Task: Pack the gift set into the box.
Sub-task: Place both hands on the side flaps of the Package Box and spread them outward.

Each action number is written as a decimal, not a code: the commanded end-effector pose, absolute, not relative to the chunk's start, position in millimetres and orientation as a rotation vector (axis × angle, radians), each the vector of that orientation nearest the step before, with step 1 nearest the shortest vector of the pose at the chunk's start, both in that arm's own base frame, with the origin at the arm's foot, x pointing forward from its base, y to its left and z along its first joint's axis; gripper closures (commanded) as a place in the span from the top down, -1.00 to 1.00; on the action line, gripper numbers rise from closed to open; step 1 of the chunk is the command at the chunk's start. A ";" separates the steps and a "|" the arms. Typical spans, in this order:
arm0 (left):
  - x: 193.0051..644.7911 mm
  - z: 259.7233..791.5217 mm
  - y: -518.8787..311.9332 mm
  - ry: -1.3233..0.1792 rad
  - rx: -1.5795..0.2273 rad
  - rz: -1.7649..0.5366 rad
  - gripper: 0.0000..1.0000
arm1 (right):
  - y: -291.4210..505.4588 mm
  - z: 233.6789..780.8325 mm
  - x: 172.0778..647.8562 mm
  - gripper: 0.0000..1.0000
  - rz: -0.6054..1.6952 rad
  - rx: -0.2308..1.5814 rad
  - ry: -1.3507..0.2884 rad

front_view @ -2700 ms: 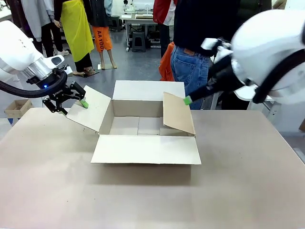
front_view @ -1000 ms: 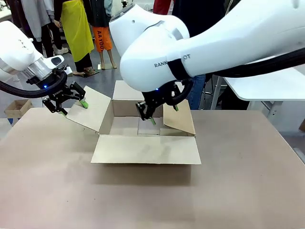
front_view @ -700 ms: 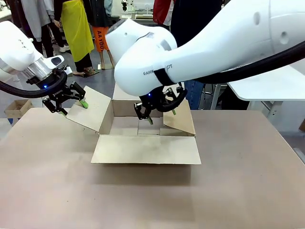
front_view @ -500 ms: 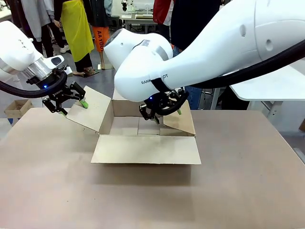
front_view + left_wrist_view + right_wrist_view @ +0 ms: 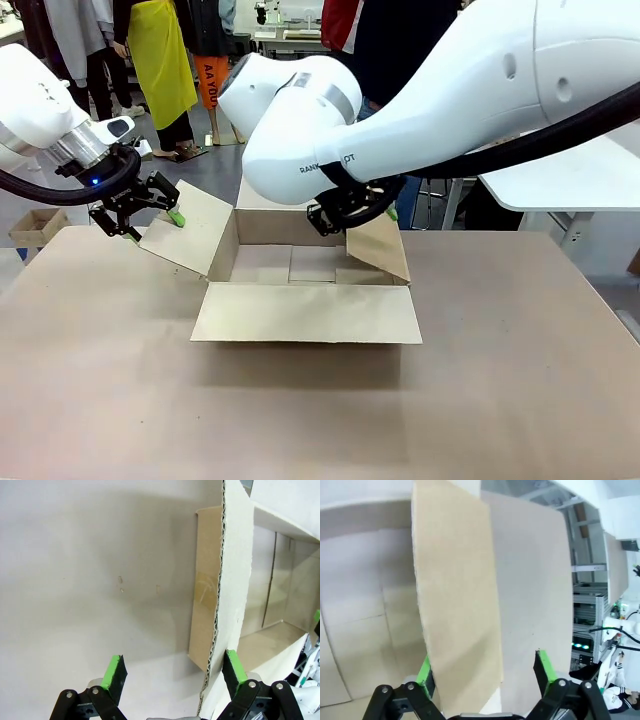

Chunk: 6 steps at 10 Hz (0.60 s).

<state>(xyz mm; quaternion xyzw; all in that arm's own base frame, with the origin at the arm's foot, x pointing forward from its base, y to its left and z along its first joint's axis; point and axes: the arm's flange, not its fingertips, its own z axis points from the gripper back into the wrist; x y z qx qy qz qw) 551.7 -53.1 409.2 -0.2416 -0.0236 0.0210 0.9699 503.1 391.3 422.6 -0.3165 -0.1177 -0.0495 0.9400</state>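
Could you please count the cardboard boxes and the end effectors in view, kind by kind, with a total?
Cardboard boxes: 2 (the box on the table, a small box at far left)
End effectors: 2 (left end effector, right end effector)
Total: 4

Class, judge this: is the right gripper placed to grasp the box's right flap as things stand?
Probably yes: the right gripper is open, with the right flap standing between its pads and nothing else in the way.

The box (image 5: 305, 314) is matt brown corrugated cardboard, its cut flap edge rough and fluted. The tabletop (image 5: 300, 420) is smooth, matt beige. The right arm's shell (image 5: 450, 90) is glossy white plastic; the left end effector (image 5: 172, 666) is matt black with green pads (image 5: 114, 667)
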 end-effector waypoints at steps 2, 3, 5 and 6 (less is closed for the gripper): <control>550.1 411.2 -53.1 -0.052 -0.474 0.053 1.00 | 365.0 444.5 500.3 1.00 -0.146 -0.696 -0.289; 550.1 411.2 -53.1 -0.052 -0.474 0.053 1.00 | 348.8 450.7 501.6 1.00 -0.169 -0.702 -0.280; 550.1 411.2 -53.1 -0.052 -0.474 0.053 1.00 | 311.4 455.4 503.9 1.00 -0.172 -0.664 -0.250; 550.1 411.2 -53.1 -0.052 -0.474 0.053 1.00 | 288.4 454.3 505.0 1.00 -0.172 -0.595 -0.223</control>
